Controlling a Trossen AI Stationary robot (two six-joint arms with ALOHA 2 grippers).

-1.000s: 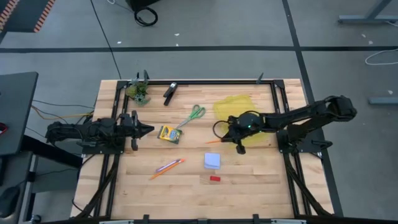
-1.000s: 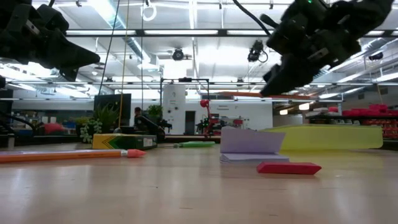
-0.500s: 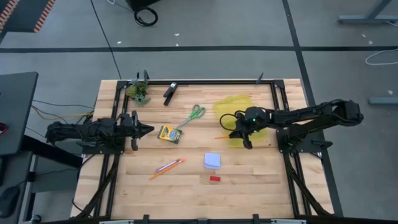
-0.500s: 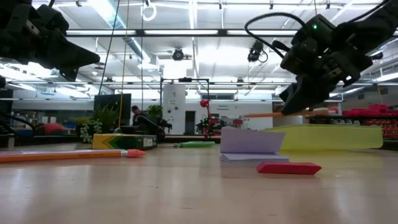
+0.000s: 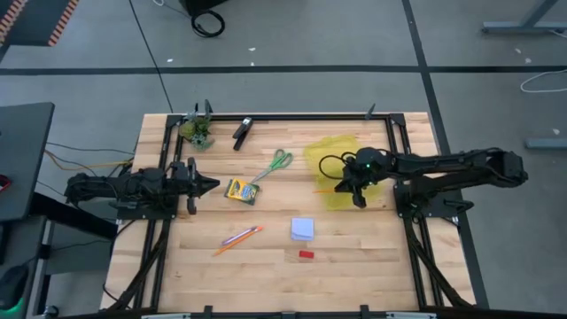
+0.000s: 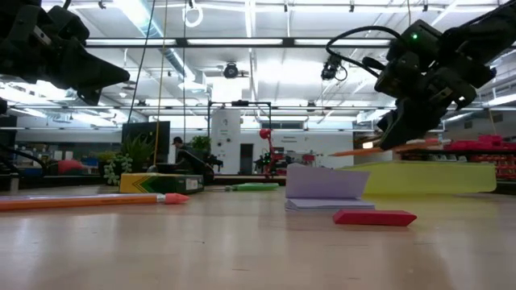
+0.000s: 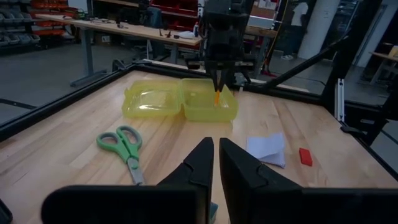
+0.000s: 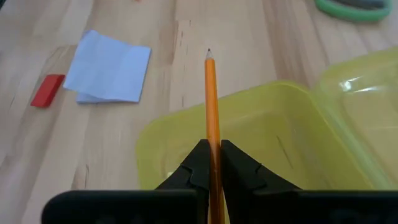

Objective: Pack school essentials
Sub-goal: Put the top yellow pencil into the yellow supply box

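While the left end effector [image 5: 205, 185] waits near the worktop's [image 5: 266, 266] left edge with its fingers [image 7: 200, 163] close together around a narrow gap and nothing between them, the right end effector [image 5: 352, 188] hangs over the yellow box [image 5: 330, 151] with its fingers [image 8: 194, 167] closed on an orange pencil [image 8: 211, 112]. Seen from the right wrist, the pencil runs straight out between the fingers, its tip reaching past the box wall over bare wood. In the low view the pencil [image 6: 363, 149] is held clear above the box [image 6: 427, 177], roughly level.

Yellow box: open, translucent, lying at the worktop's far right, lid part [image 7: 152, 99] beside base part [image 7: 208, 107].

Other items on the worktop, each apart from both end effectors:
- scissors [image 5: 275, 163], green-handled, left of the box;
- crayon box [image 5: 239, 190], just beside the scissors' blade end;
- a second pencil and a pen [image 5: 237, 238], lying side by side nearer the front;
- note pad [image 5: 302, 229], pale blue, right of these;
- eraser [image 5: 306, 254], red, near the pad on its front side.

At the far left corner stand a green leafy clump [image 5: 198, 130] and, near it, a black clip [image 5: 242, 132].
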